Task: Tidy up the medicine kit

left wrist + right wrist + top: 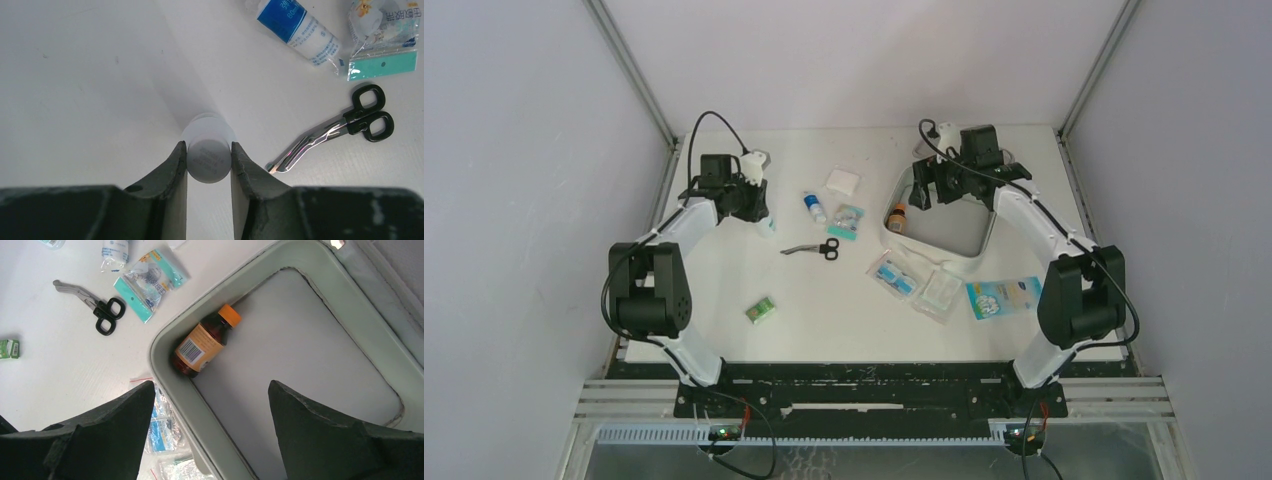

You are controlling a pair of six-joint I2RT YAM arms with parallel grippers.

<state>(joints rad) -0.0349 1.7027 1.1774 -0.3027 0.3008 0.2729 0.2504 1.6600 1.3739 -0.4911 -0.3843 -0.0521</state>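
Wrist view, left gripper [207, 147] pinching white bottle [209, 164]

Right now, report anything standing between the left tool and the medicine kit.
A blue-labelled tube, a teal packet and scissors lie flat on the table between the left tool, closed on a white bottle, and the medicine kit; the right tool hangs over the kit.

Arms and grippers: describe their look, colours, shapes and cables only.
Both the left arm and right arm have white curved links joined by bulky black joint housings. A thin black cable loops above each wrist. The left gripper and right gripper each have two dark, matte, tapering fingers.
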